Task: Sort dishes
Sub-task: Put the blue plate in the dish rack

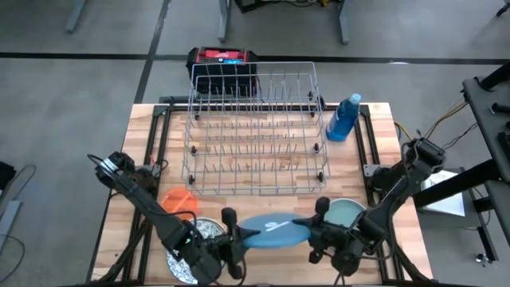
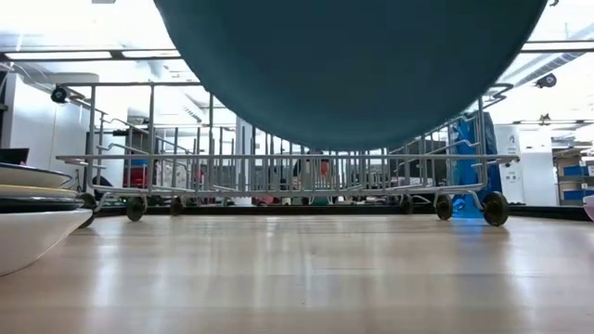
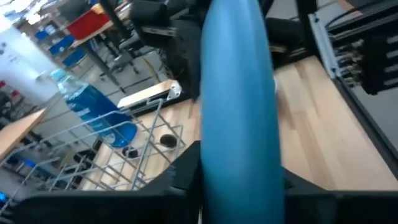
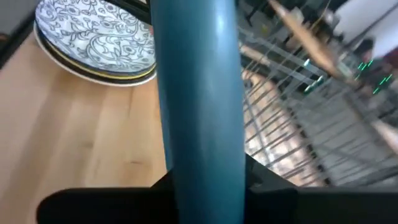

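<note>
High view shows the large blue plate (image 1: 275,229) held off the bench's (image 1: 374,159) near edge, right end effector clenching the rim and left end effector (image 1: 236,243) opening to let go. Releasing both could drop it.

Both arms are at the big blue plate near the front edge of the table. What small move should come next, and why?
Probably finish opening the left tool and back it away, leaving the blue plate in the right tool. The right tool grips one edge while the left tool opens around the other, the plate hangs above the table, and the rack's slots show no dishes.
</note>
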`<state>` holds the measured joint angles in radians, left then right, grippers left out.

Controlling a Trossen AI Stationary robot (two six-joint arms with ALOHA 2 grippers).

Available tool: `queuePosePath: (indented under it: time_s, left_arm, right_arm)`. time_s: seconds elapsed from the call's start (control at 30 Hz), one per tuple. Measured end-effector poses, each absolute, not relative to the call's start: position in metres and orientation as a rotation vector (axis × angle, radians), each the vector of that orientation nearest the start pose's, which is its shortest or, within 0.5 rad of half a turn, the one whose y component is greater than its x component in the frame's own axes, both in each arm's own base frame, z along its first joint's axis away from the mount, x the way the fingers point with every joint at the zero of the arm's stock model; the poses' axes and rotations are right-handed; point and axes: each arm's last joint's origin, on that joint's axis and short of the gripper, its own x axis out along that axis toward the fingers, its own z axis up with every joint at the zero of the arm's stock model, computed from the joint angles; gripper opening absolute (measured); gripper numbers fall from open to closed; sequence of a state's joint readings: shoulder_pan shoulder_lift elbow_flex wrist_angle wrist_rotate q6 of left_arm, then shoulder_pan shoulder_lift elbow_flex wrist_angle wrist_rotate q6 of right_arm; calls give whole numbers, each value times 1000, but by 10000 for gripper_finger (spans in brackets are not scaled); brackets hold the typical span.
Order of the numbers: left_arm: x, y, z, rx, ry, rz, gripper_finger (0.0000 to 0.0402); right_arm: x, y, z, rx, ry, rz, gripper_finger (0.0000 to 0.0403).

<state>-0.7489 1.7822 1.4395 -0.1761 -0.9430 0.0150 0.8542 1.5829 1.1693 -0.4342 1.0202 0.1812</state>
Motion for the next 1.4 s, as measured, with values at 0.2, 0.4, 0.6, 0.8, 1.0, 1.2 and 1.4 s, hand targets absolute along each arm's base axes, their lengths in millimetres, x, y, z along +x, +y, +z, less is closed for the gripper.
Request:
queuePosePath:
  time_s: [0.2,0.4,0.6,0.8,1.0,1.2,1.4]
  left_arm:
    - [293,-259,301,441,367,153,133]
    - [276,-264,303,443,397,132,161]
    - [259,-271,304,467,408,103,169]
    - [245,-272,306,441,438,94,169]
    - [237,-264,305,435,438,206,169]
    - [233,-255,313,535,266,522,166]
    - [230,-250,316,696,238,627,160]
  right_arm:
    - [222,238,266,-878,448,-233,7]
    - [208,247,272,-1218,436,-242,8]
    - [196,256,269,-1571,463,-188,8]
    - [189,261,267,-1806,491,-282,7]
    - [190,262,260,-1838,503,-278,7]
    - [192,263,259,-1819,497,-262,7]
    - [225,251,261,-1668,510,-104,7]
